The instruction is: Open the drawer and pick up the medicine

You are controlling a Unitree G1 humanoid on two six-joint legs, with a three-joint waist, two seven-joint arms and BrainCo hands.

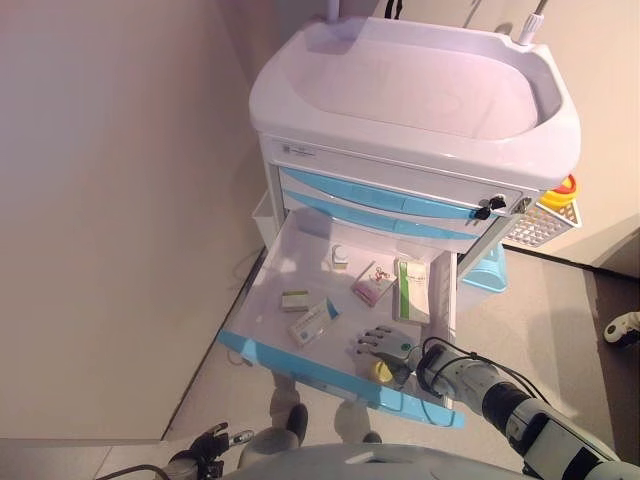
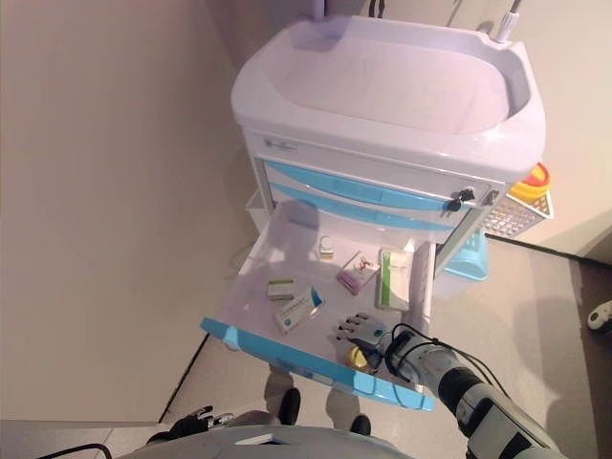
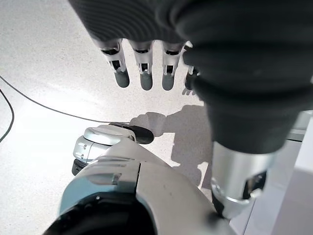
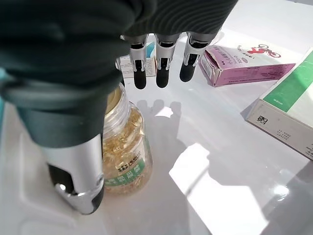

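Drawer is open. Right hand hovers over the pill bottle, fingers straight, holding nothing. Next: close fingers around bottle.

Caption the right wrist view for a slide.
Right hand hovers open over a bottle of yellow capsules in the open drawer.

Silver, dark-tipped fingers; ribbed covers
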